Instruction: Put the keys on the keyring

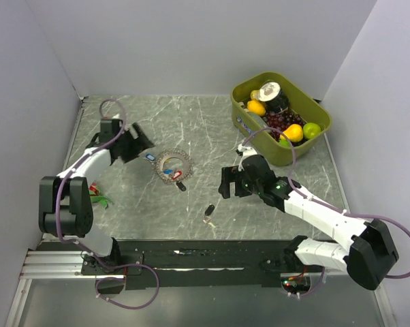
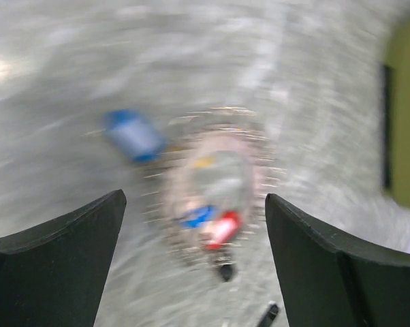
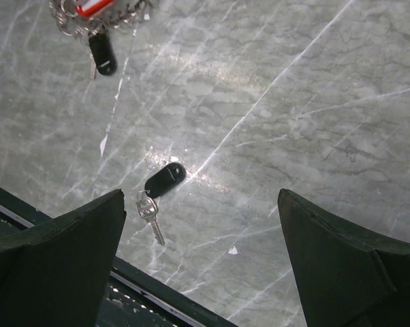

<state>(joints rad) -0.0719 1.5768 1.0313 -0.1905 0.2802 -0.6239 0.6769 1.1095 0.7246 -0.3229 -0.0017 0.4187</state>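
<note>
Near the middle of the desk (image 1: 144, 218) the keyring (image 1: 173, 165) lies flat, with a red key (image 1: 177, 176) and a blue key (image 1: 168, 169) inside its loop and a black key (image 1: 182, 185) at its near rim. I cannot tell whether any of them is threaded. Another blue piece (image 2: 132, 134) sits just outside the ring.

The left end effector (image 1: 140, 142) hovers at the ring's far left, jaws spread wide and holding nothing, probably lined up to pin or lift the ring. The right end effector (image 1: 227, 182), likewise wide open and empty, hangs to the right of the loose black key (image 3: 165, 179). That key lies apart from the ring toward the near edge and is likely the next pick.

A green bin (image 1: 280, 116) of fruit stands far right, out of the way, and nothing seems to block either reach.
</note>
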